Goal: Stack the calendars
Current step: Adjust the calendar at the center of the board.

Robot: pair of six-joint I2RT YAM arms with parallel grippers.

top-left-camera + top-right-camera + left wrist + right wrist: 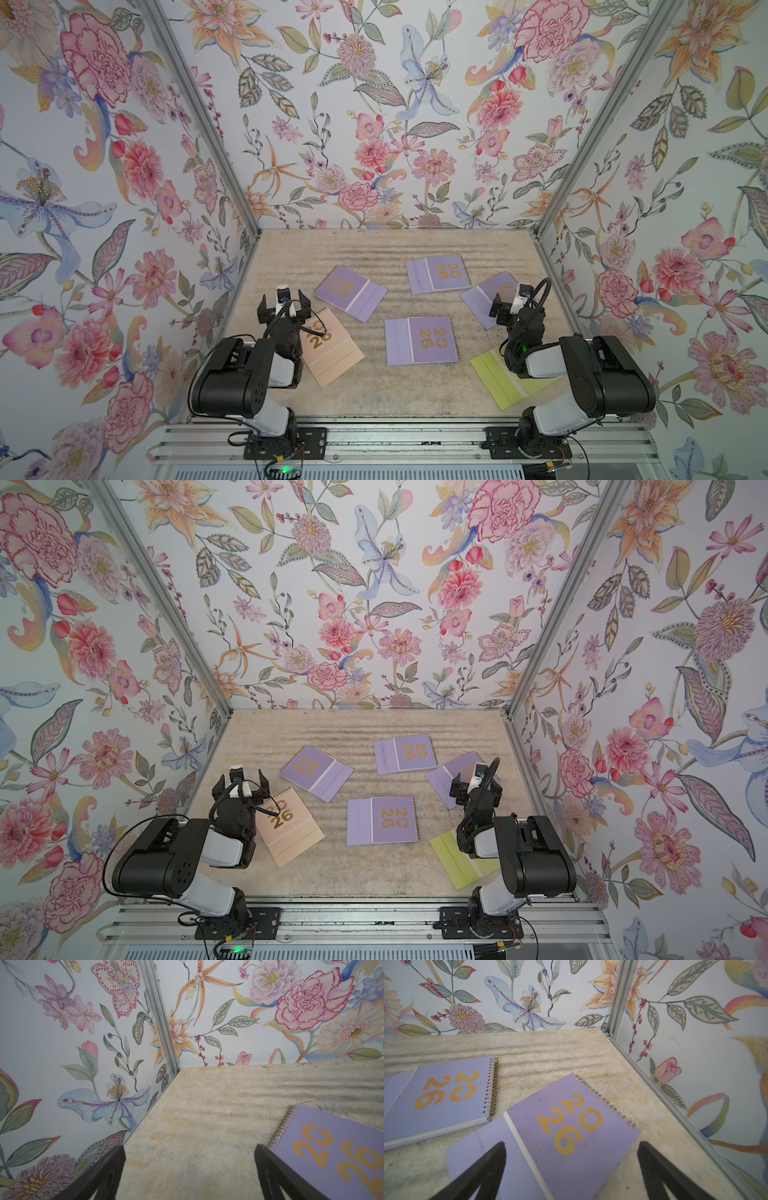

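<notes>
Several calendars with gold "2026" covers lie apart on the beige table (pixel 374 399). Lilac ones lie at back left (pixel 350 293), back centre (pixel 438 274) and centre (pixel 422 340). A further lilac calendar (pixel 478 301) is partly hidden by my right arm. The peach-pink calendar (pixel 332 357) lies beside my left arm, and the yellow-green calendar (pixel 494 384) lies partly under my right arm. My left gripper (pixel 284 305) is open over bare table (pixel 189 1147), with a lilac calendar (pixel 332 1147) beside it. My right gripper (pixel 571 1144) is open above a lilac calendar (pixel 571 1122), next to another lilac one (pixel 442 1097).
Floral-papered walls close in the table on the left, back and right, with aluminium posts (pixel 199 112) at the corners. A metal rail (pixel 395 444) carrying both arm bases runs along the front edge.
</notes>
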